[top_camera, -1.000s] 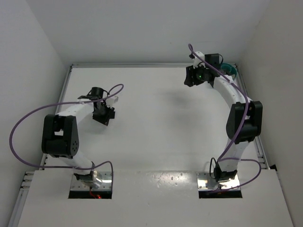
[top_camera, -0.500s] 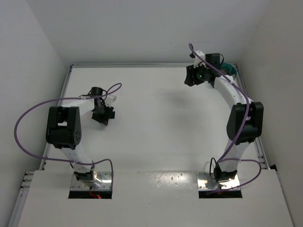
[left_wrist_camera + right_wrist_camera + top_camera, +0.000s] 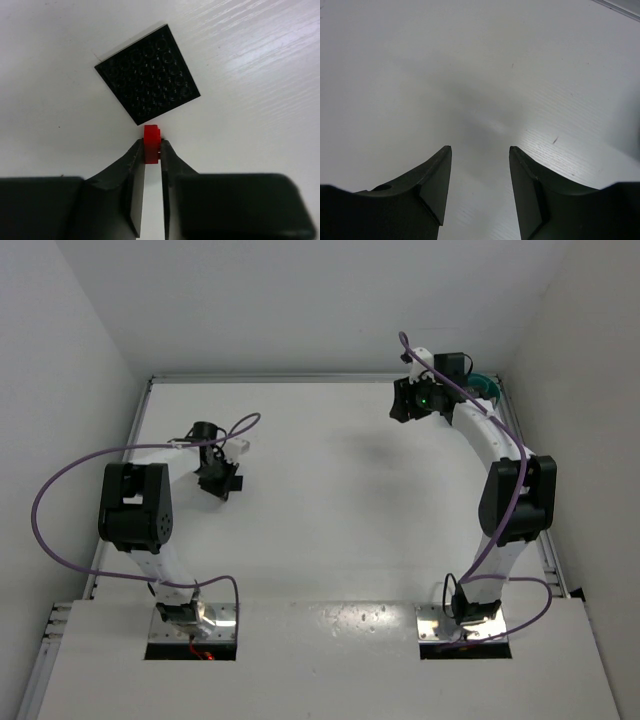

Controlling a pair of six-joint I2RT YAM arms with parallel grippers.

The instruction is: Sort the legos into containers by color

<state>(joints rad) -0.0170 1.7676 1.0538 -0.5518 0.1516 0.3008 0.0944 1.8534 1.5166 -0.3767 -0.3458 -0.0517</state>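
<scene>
Between the left fingers [image 3: 131,167] sits a red lego [image 3: 151,144], beside a black plate [image 3: 147,74] on the surface [image 3: 250,75]. They just squeezed shut on it, so it can go to the teal bowl [image 3: 486,386]. The right fingers [image 3: 436,175] hang half open, empty.

The table [image 3: 320,500] is plain white and a bit glossy, with faint streaks in the finish. Just ahead of the left fingers [image 3: 132,160] a flat black square plate [image 3: 147,75] lies on it underside-up, turned cornerwise, with its nearest corner just past the tips. Pinched between those tips is a tiny red brick [image 3: 151,142]; can't tell if it's touching the surface. Ahead of the right fingers [image 3: 437,170] there's a small dark scratch [image 3: 555,140] slightly to their right, and a metal edge strip [image 3: 620,7] farther out. A teal bowl [image 3: 485,385] sits off to the side of them in the far corner, partly hidden.
</scene>
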